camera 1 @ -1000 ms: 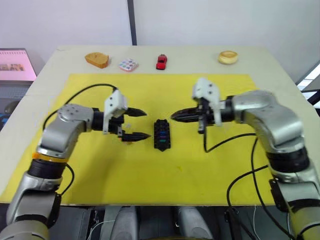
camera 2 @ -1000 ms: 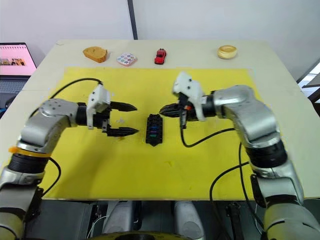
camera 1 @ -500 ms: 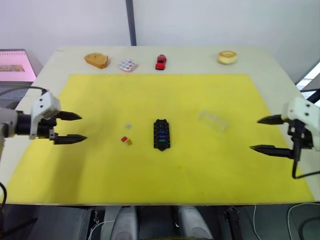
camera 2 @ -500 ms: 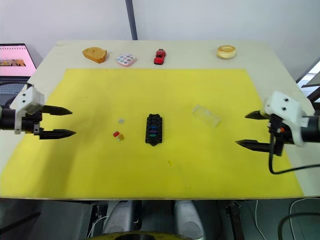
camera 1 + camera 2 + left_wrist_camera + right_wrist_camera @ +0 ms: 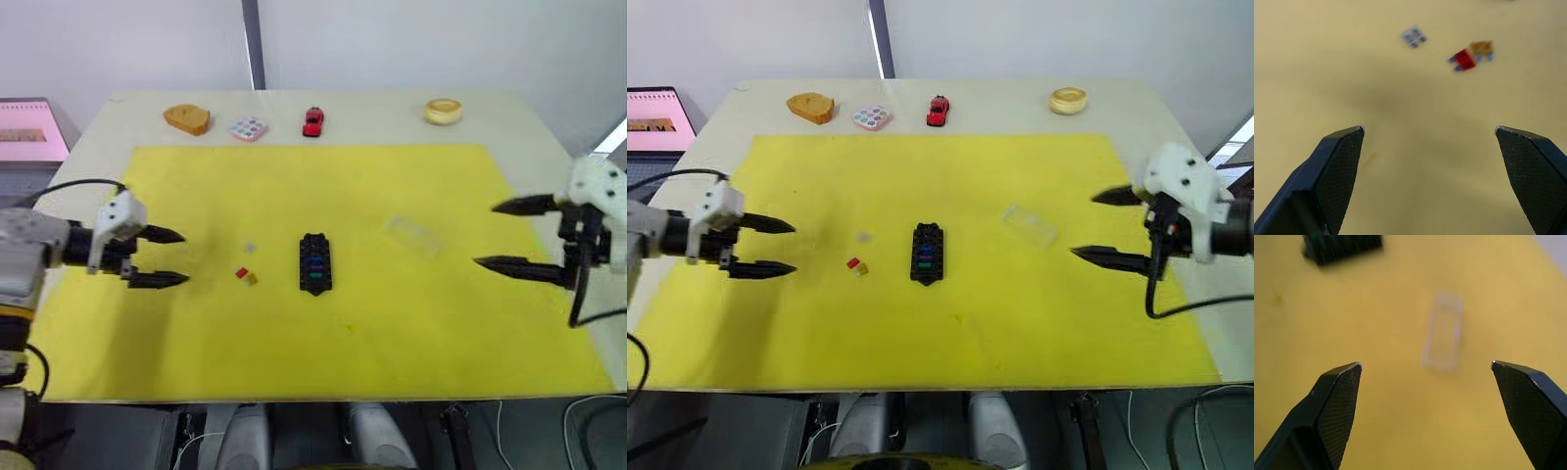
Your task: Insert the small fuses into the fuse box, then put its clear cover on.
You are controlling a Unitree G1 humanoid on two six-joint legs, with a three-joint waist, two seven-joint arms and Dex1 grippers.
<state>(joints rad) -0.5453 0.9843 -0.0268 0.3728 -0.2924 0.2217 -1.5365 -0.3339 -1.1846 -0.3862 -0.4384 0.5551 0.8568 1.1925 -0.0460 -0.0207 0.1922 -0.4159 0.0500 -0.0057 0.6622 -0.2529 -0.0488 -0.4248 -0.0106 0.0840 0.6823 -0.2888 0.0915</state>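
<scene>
Left of the fuse box (image 5: 315,263), the red fuse (image 5: 242,273) should be pinched squarely; both grippers' fingers are spread.

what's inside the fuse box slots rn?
The fuse box holds coloured fuses in its slots; teal, blue and green show, exact count unclear. Red fuse, amber fuse and grey fuse lie loose on the mat.

I count one fuse box (image 5: 315,263) at mid-frame, one clear cover (image 5: 412,235) right of centre, and three loose fuses left of the box: one grey fuse (image 5: 1413,36), one red fuse (image 5: 1464,59) and one amber fuse (image 5: 1482,48). Along the upper edge I log one bread piece (image 5: 187,118), one dotted tile (image 5: 248,128), one red toy car (image 5: 313,121) and one round pastry (image 5: 443,111). I have two grippers: left gripper (image 5: 168,258), right gripper (image 5: 507,235).
</scene>
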